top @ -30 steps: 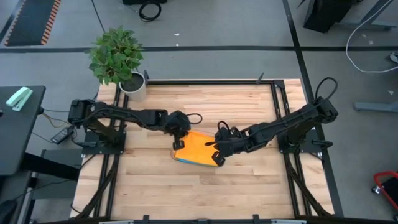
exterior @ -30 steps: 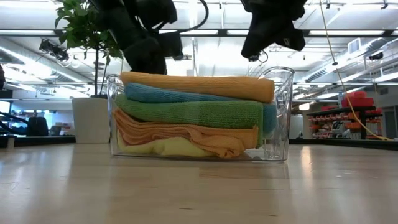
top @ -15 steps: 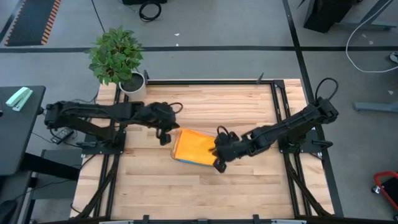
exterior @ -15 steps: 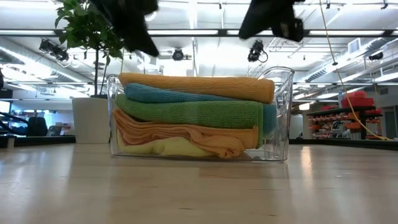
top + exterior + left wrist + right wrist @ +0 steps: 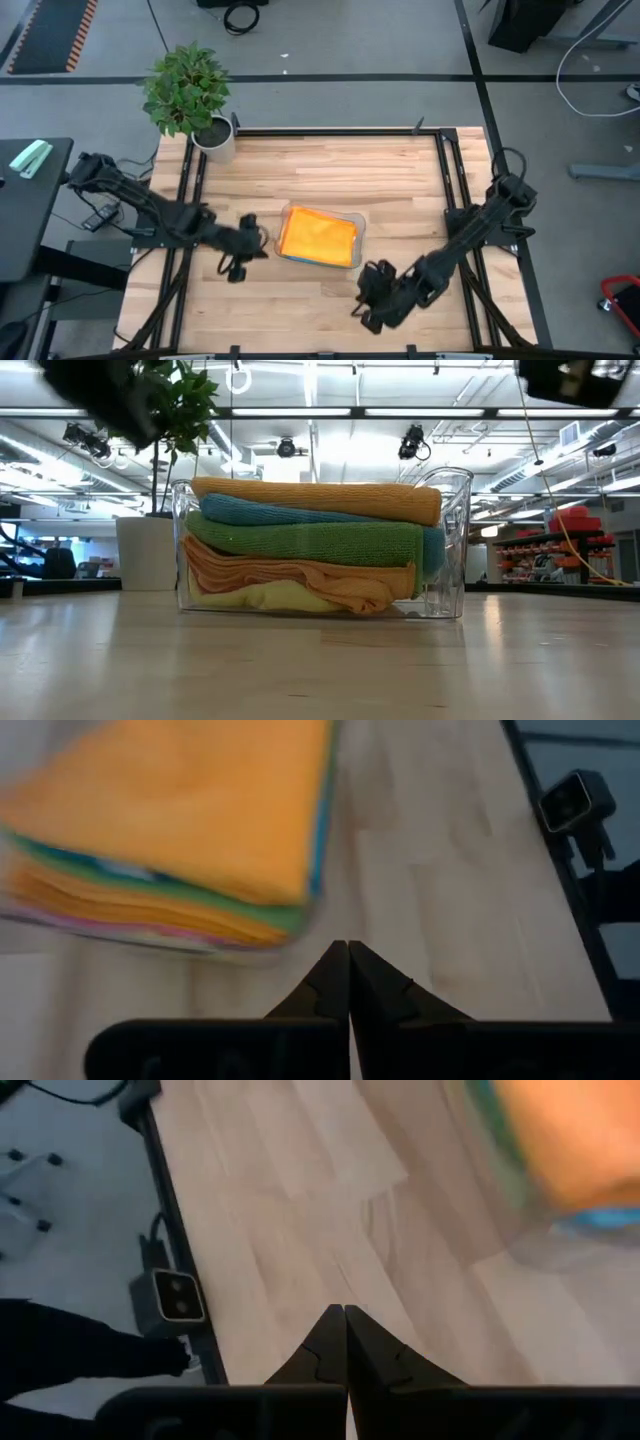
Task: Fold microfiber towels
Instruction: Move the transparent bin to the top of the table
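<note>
Both arms lie low over the desk. The clear bin mid-desk holds the folded towels. Left gripper, clenched empty, toward the left edge; right gripper, clenched empty, near the front edge.

You see two matte-black jointed arms; each claw, left claw and right claw, ends in slim tapered black fingers.

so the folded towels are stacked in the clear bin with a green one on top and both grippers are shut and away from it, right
Not quite: the top towel is orange, not green. The low view shows the green towel lower in the clear bin, under the blue one. The rest holds: the left gripper and right gripper are both shut and clear of the bin.
</note>
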You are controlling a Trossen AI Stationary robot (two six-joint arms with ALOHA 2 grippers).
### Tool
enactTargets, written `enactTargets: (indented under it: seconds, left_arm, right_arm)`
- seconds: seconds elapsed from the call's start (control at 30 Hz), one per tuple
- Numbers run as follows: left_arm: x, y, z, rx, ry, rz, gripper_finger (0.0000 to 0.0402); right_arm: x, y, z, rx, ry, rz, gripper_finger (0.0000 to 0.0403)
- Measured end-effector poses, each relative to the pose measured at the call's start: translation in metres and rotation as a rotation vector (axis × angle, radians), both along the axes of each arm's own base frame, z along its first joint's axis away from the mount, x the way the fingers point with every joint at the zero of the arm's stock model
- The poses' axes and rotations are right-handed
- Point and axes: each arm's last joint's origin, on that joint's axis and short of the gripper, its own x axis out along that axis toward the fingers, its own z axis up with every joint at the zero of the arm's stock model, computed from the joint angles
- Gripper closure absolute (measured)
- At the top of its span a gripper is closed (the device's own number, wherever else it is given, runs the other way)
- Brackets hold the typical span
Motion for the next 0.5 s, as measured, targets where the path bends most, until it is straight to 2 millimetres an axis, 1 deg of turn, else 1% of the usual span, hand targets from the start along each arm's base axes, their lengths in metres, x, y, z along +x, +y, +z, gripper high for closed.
enactTargets:
  seconds: [0.1, 0.23, 0.37, 0.5]
  left_arm:
    - [-0.012, -0.015, -0.031, -0.044, -0.051, 0.002, 0.0396]
    - [-0.017, -0.028, -0.058, -0.082, -0.123, -0.042, 0.0396]
    - [-0.016, -0.028, -0.077, -0.038, -0.103, -0.053, 0.0398]
    - [-0.005, -0.024, -0.087, -0.030, -0.102, -0.016, 0.0397]
  right_arm:
    - [0.001, 0.012, -0.018, -0.014, 0.016, -0.037, 0.0401]
    - [0.009, 0.013, -0.038, -0.031, 0.039, -0.114, 0.0401]
    - [0.025, 0.002, -0.058, -0.061, 0.074, -0.145, 0.0401]
    - [0.039, -0.019, -0.071, -0.078, 0.126, -0.161, 0.0401]
